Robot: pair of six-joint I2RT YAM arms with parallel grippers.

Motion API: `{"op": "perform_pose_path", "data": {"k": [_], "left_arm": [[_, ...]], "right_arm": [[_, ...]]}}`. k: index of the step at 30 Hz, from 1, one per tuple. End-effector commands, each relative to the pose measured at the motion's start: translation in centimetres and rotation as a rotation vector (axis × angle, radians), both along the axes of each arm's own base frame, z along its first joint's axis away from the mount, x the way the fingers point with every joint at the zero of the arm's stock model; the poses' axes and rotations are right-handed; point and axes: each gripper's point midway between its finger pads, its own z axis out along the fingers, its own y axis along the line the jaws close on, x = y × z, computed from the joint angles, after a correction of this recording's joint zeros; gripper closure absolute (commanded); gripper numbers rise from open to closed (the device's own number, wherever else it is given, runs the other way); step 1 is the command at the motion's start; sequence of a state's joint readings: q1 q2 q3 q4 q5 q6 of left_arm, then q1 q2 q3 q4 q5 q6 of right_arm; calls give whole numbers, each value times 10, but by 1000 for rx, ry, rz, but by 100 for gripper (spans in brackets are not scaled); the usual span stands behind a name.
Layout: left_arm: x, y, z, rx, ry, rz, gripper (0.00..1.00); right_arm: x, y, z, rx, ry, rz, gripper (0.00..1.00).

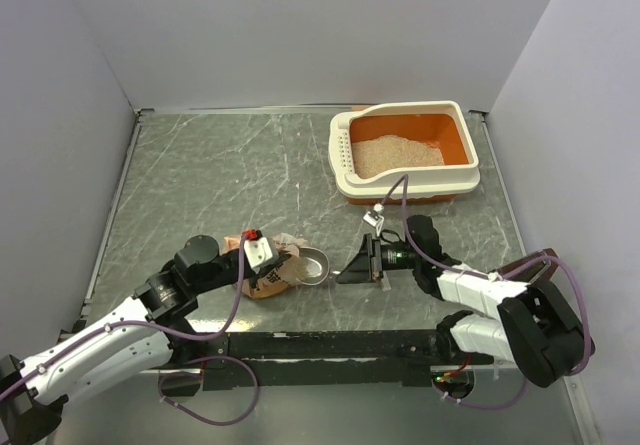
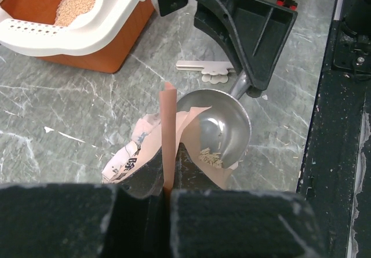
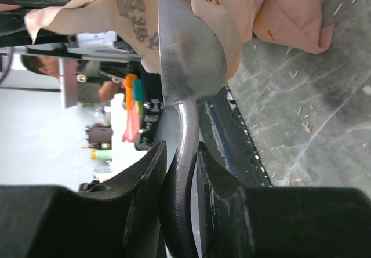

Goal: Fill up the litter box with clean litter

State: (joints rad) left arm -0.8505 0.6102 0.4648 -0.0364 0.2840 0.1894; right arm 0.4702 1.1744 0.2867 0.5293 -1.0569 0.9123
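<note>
Bright, even overhead light casts soft shadows; scoop glints, wrist-view foregrounds perhaps slightly blurred.

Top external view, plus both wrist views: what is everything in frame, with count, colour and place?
litter box: one, cream-white rim, orange basin, far right of the table.
clean litter: one pale beige heap inside the litter box; a few granules in the scoop.
bag: one, tan-orange, printed, near centre.
scoop: one, grey metal, bowl at the bag's mouth.
table: one, grey marbled.
left pincer: one, black, shut on the bag's edge.
right pincer: one, black, shut on the scoop's handle.
</note>
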Motion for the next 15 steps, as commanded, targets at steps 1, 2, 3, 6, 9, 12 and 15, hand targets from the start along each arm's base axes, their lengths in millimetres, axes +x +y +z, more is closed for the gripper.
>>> {"op": "perform_pose_path", "data": {"k": [1, 2, 3, 6, 9, 12, 15], "left_arm": [[-4, -8, 28, -101, -57, -22, 99], [-5, -8, 27, -99, -55, -22, 99], [-4, -8, 27, -99, -55, -21, 99], [-5, -8, 23, -86, -50, -18, 99], [-6, -9, 21, -83, -46, -13, 99], [-4, -8, 20, -81, -51, 0, 99], [-4, -7, 24, -100, -61, 6, 99]], "right_arm": [[-5, -7, 23, 96, -53, -5, 100], [-7, -9, 21, 94, -36, -15, 100], [-8, -11, 24, 101, -50, -21, 100], [-11, -17, 24, 98, -55, -44, 100], [-14, -23, 22, 92, -58, -63, 100], [-17, -26, 22, 96, -64, -75, 100], [-20, -28, 23, 109, -57, -80, 100]]}}
